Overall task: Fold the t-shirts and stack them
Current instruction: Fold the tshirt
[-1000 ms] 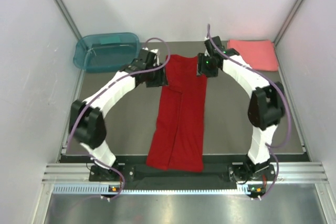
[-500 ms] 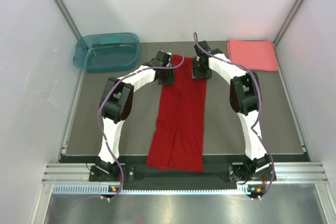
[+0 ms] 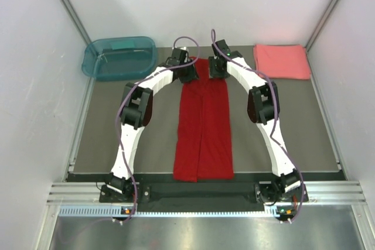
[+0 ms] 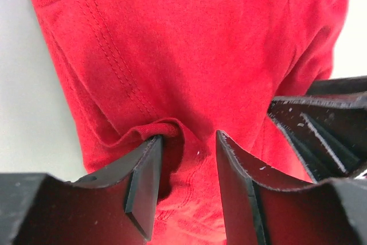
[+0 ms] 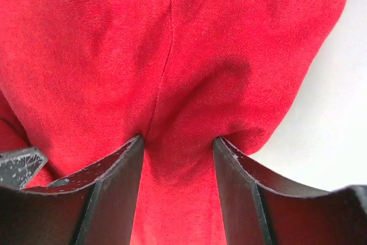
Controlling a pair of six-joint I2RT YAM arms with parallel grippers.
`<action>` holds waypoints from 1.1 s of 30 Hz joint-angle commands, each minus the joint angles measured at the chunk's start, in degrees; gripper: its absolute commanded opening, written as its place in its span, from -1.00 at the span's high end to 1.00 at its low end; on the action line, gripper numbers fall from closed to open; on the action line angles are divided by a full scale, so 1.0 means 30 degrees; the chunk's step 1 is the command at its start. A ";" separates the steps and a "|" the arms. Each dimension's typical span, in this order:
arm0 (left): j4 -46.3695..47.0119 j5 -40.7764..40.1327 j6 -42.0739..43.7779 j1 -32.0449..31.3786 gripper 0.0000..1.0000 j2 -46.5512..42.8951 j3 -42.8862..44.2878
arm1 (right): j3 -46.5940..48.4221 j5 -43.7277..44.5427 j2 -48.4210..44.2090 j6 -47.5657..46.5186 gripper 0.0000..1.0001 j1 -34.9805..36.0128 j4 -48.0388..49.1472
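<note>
A deep red t-shirt, folded into a long narrow strip, runs down the middle of the dark mat. Both grippers sit at its far end. My left gripper presses on a bunched fold of the red cloth near the strip's left corner, with fabric in the gap between its part-open fingers. At the right corner my right gripper presses on the red cloth with its fingers part open. The coral-pink t-shirt lies apart at the back right as a neat folded rectangle.
A teal translucent tub stands at the back left corner. White walls close in the mat on three sides. A metal rail with the arm bases runs along the near edge.
Both arms have stretched toward the back wall, drawing the red shirt's far end with them. The strip now lies straight and its near hem has squared up.
</note>
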 commanded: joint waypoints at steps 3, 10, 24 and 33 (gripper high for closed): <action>0.0447 0.0394 -0.0755 0.1119 0.04 0.2759 0.1958 | 0.1377 -0.0365 0.1881 -0.0159 -0.03 -0.0622 0.2611; 0.0563 0.1361 -0.0844 0.1619 0.04 0.4432 0.3984 | 0.2198 -0.1070 0.2322 -0.0422 -0.01 -0.1120 0.3638; -0.2303 0.0923 0.0970 0.1619 -0.08 0.0042 0.3923 | 0.1933 -0.2887 -0.1425 -0.0392 -0.71 -0.1531 0.3085; -0.3920 0.0160 0.1881 0.1590 -0.15 -0.5845 -0.0313 | -0.2707 -0.3848 -0.7135 0.0395 -0.99 -0.2057 -0.0400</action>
